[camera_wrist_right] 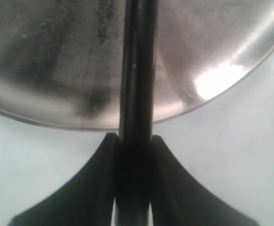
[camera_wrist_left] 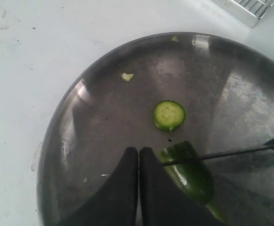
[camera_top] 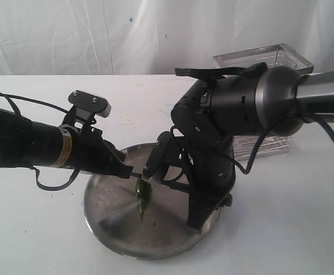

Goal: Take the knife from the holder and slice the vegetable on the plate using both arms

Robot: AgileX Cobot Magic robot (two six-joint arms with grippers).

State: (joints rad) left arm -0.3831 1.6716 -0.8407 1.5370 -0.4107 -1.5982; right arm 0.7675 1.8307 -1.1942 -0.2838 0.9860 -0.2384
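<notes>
My left claw [camera_wrist_left: 138, 151] has its two fingers pressed flat together with nothing between them. Its tips hover above the plate [camera_wrist_left: 104, 132] right beside the chilli [camera_wrist_left: 191, 176], close enough that I cannot tell whether they touch it. I judge it is there ready to be a stop, so the little pepper cannot roll or skid away when the blade bears down.

My right claw [camera_wrist_right: 133, 139] is pinching the knife [camera_wrist_right: 137, 70] by its black handle, one finger on each side. The handle runs straight out from the claw over the plate's rim. Gripped that way, the blade is edge-down and shows from my left wrist as a thin dark line lying across the chilli near its cut end. That puts it just a thin slice in from the end, with the stem end pointing away from the cut.

One round slice [camera_wrist_left: 168, 115] lies flat on the plate just beyond the chilli, and a pale scrap [camera_wrist_left: 127, 76] sits nearer the rim. So slicing is under way, and most of the pepper is uncut.

The plate rests on the white bench [camera_wrist_left: 33, 70]. The wire holder [camera_top: 264, 56] stands behind my right arm, well apart from the cutting, with the knife out of it.
</notes>
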